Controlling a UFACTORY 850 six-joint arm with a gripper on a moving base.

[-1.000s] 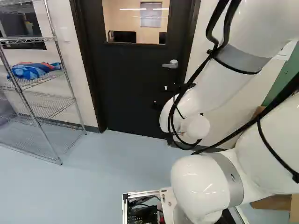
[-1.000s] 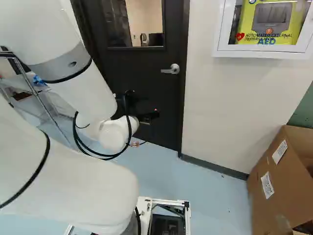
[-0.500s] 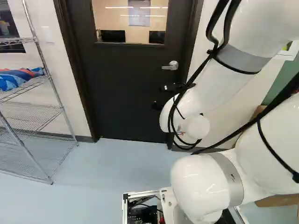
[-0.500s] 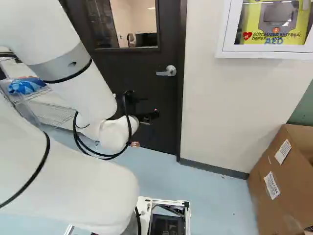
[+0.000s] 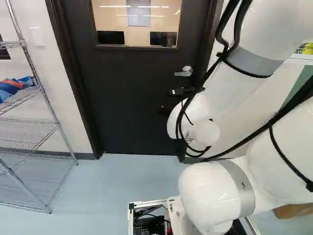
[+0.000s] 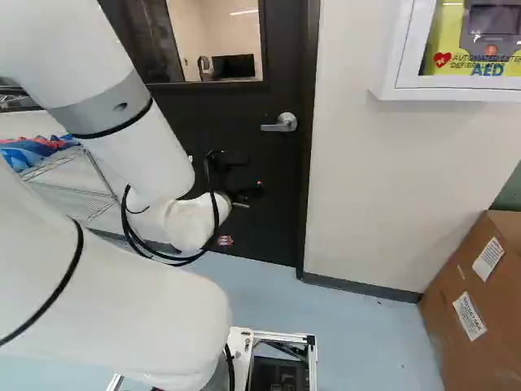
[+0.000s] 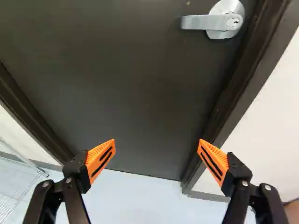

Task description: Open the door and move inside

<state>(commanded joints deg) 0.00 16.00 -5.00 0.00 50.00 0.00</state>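
- Surface: pale blue floor (image 5: 122, 186); room wall (image 6: 391, 187) off-white.
- Count: one dark door (image 5: 132, 98), one window (image 5: 139, 29), one lever handle (image 7: 203, 22), one wire rack (image 5: 41, 88), one cardboard box (image 6: 480, 358).
- Door closed, directly ahead; long axis upright. Lever level, free end toward rack side.
- Hand (image 5: 167, 101) open, fingers wide apart, lower than lever.

Shut and upright: black door (image 5: 134, 100) with a glass window (image 5: 137, 24) up top. Near one side edge: silver lever handle (image 7: 210, 22), level, pointing inward across the door.
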